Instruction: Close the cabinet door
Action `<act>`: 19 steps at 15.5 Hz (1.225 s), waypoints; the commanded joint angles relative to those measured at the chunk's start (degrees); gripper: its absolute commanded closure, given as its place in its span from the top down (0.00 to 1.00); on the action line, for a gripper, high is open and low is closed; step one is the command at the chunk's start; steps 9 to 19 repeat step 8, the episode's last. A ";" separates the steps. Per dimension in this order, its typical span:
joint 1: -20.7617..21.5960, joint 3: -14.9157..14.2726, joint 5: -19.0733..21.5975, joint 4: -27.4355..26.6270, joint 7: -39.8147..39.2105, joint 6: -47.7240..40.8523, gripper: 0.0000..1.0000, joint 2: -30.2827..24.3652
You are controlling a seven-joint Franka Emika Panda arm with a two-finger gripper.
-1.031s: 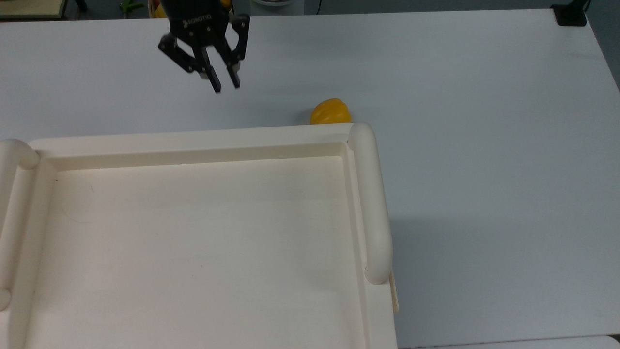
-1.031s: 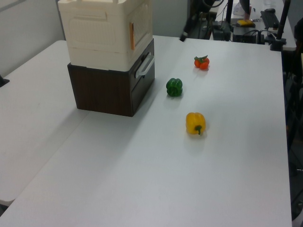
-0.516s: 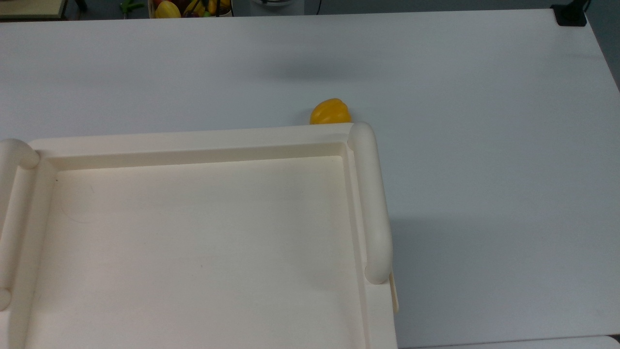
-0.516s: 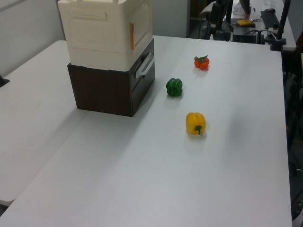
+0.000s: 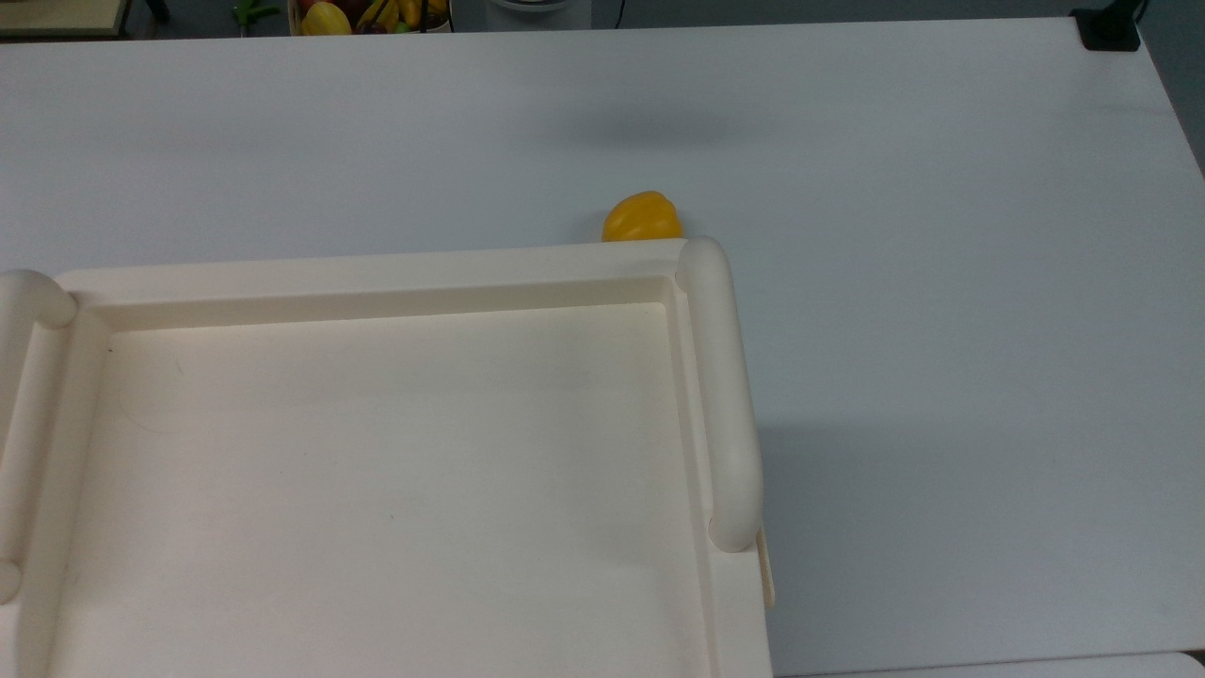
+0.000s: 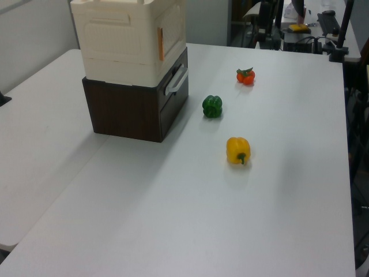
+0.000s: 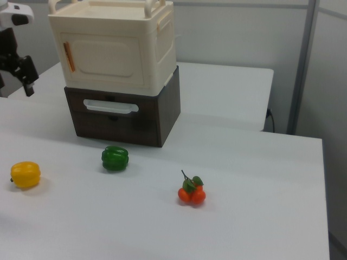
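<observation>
The cabinet door (image 7: 105, 59) is the cream front panel of the pale cabinet (image 6: 118, 40), which stands on a dark brown drawer unit (image 7: 124, 116) at the far left of the table (image 6: 190, 213) in the left view. The door has an orange slot handle (image 7: 68, 57) near its left edge in the right view, and it looks flush with the cabinet front. In the top view the cabinet's recessed top (image 5: 377, 471) fills the near left, with a yellow pepper (image 5: 642, 217) just beyond its far right corner. In the right view a green pepper (image 7: 115, 158) lies near the drawer front, and an orange-red tomato cluster (image 7: 191, 194) lies to its right. The end effector (image 7: 19, 67) hangs at the right view's far left, apart from the cabinet; it is open
</observation>
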 commanded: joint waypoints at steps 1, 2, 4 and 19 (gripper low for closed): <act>0.43 -0.64 -0.77 -2.50 0.14 6.07 1.00 0.24; 0.43 -0.64 -0.77 -2.59 0.14 6.86 1.00 0.50; 0.43 -0.64 -0.77 -3.03 0.23 6.96 1.00 0.50; 0.34 -0.64 -0.95 -3.03 0.14 7.13 1.00 1.12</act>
